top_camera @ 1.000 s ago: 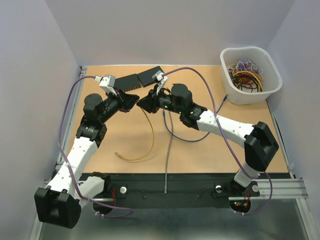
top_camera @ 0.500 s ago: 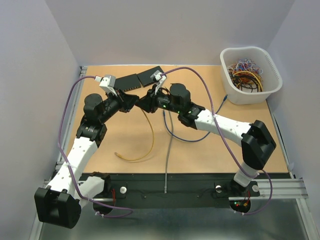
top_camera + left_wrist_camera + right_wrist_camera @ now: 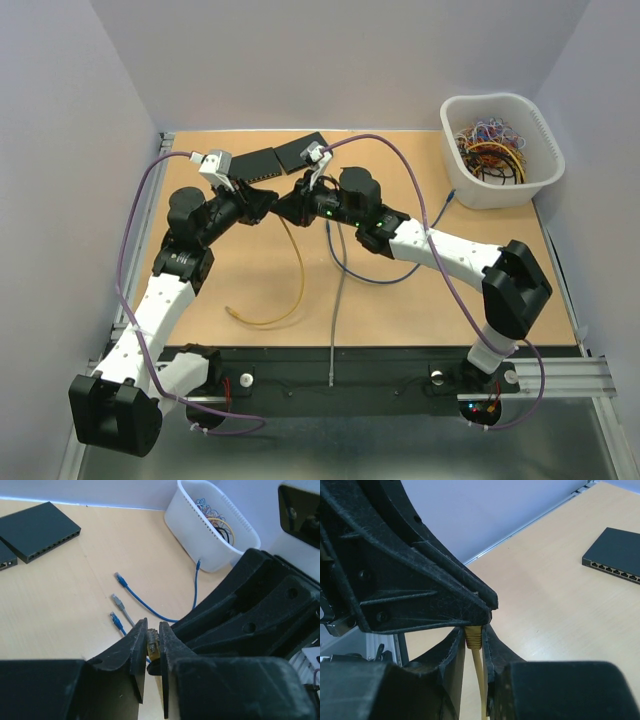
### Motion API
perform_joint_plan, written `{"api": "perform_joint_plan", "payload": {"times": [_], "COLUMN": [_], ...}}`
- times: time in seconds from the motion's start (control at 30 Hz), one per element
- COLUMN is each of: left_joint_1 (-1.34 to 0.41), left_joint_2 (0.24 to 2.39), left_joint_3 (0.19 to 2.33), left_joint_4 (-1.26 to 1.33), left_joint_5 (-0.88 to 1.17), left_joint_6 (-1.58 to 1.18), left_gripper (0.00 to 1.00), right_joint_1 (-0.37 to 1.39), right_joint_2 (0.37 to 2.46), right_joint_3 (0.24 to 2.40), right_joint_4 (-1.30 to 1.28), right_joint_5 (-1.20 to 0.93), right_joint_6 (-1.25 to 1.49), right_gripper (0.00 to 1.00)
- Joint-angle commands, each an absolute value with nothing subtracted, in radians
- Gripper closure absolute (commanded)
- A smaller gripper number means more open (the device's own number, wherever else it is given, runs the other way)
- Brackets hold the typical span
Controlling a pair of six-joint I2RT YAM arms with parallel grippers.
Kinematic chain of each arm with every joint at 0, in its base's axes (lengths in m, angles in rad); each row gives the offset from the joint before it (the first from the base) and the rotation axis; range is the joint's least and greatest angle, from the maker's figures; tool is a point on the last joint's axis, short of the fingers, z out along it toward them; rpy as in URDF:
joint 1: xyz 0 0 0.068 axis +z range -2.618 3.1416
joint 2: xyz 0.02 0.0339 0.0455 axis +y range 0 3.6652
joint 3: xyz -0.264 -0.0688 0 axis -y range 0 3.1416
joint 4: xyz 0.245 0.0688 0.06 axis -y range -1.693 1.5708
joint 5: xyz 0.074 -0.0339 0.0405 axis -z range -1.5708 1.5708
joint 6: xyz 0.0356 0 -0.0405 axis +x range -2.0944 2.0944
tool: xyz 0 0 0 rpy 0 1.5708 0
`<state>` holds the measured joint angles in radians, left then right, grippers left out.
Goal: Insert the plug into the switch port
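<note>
Two black switches (image 3: 300,150) lie side by side at the back of the table; one also shows in the left wrist view (image 3: 40,530) and in the right wrist view (image 3: 615,555). My left gripper (image 3: 265,203) and right gripper (image 3: 287,208) meet tip to tip just in front of them. In the left wrist view my gripper (image 3: 152,627) is opening to let go of the yellow plug (image 3: 153,642). In the right wrist view my gripper (image 3: 475,630) is shut on the same plug's boot (image 3: 473,636). The yellow cable (image 3: 300,280) trails down toward the table's front left.
A white basket (image 3: 500,150) full of cables stands at the back right. A blue cable (image 3: 350,272) and a grey cable (image 3: 337,310) lie on the table under the right arm; their plug ends show in the left wrist view (image 3: 120,617).
My right gripper has moved a little to the left, closing up against the left gripper. The yellow cable's free end shifted slightly. The left arm has stayed in place.
</note>
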<state>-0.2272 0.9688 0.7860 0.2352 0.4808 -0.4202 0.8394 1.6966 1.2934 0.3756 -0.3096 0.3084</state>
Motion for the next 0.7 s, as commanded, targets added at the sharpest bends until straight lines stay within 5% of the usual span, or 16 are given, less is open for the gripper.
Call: {"api": "perform_joint_plan", "payload": {"times": [0.0, 0.13, 0.23, 0.67], "left_joint_1": [-0.224, -0.224, -0.222, -0.160], "left_joint_2": [0.976, 1.000, 1.046, 1.494], "left_joint_3": [0.847, 0.864, 0.902, 1.293], "left_joint_4": [0.268, 0.238, 0.212, 0.040], "left_joint_5": [0.482, 0.431, 0.391, 0.149], "left_joint_6": [-0.384, -0.359, -0.339, -0.334], "left_gripper": [0.63, 0.38, 0.29, 0.27], "right_joint_1": [0.853, 0.853, 0.851, 0.851], "right_joint_2": [1.638, 1.591, 1.537, 1.344], "right_joint_3": [1.279, 1.214, 1.140, 0.904], "right_joint_4": [0.449, 0.449, 0.439, 0.318], "right_joint_5": [-0.279, -0.267, -0.244, -0.126], "right_joint_6": [0.314, 0.328, 0.334, 0.322], "right_gripper": [0.99, 0.99, 0.99, 1.00]}}
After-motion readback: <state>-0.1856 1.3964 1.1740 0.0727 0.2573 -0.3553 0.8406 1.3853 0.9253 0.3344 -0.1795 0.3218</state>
